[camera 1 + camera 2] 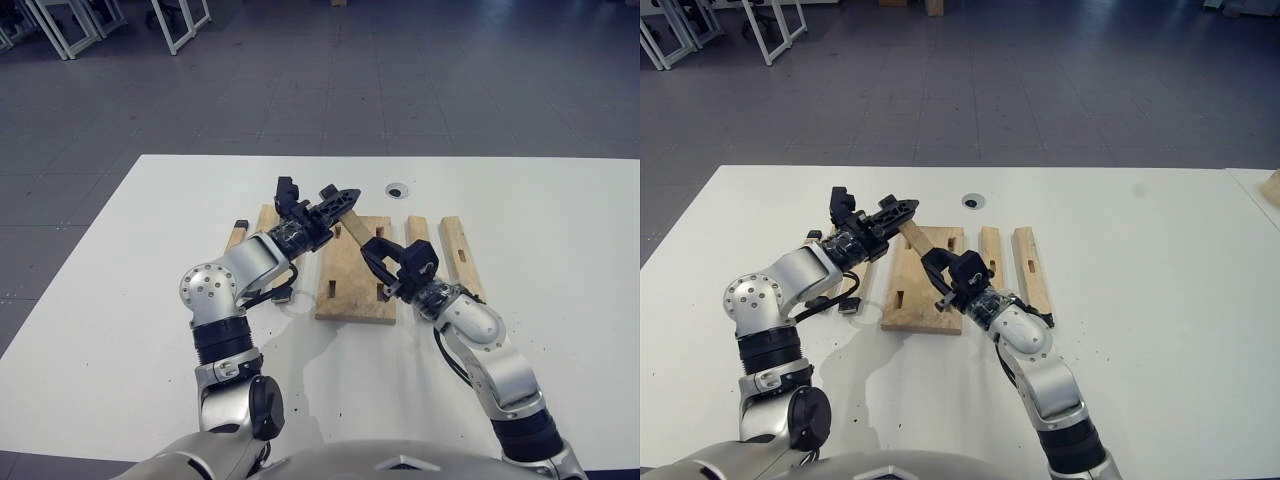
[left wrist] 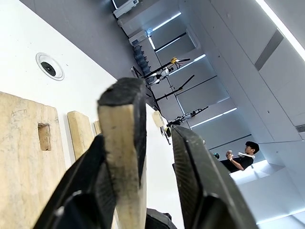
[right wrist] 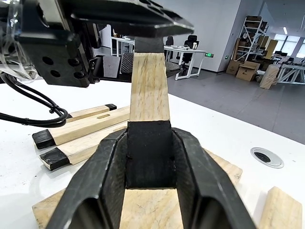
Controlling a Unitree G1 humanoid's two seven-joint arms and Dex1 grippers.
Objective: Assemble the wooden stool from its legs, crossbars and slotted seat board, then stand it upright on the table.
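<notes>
A wooden crossbar [image 1: 355,228] with black ends is held slanted above the slotted seat board [image 1: 345,290], which lies flat on the white table. My right gripper [image 3: 148,136] is shut on the crossbar's lower black band, just over the board. My left gripper [image 1: 335,200] sits at the crossbar's upper black end [image 2: 121,100]. Its fingers straddle that end, one finger [image 2: 90,176] against the wood and a gap showing before the other, so it stands open.
Two more wooden pieces [image 1: 455,250] [image 1: 418,230] lie right of the board, and three black-tipped ones [image 3: 86,126] lie left of it under my left forearm. A round cable hole [image 1: 398,188] is behind the board. Bare table [image 1: 560,230] stretches far to the right.
</notes>
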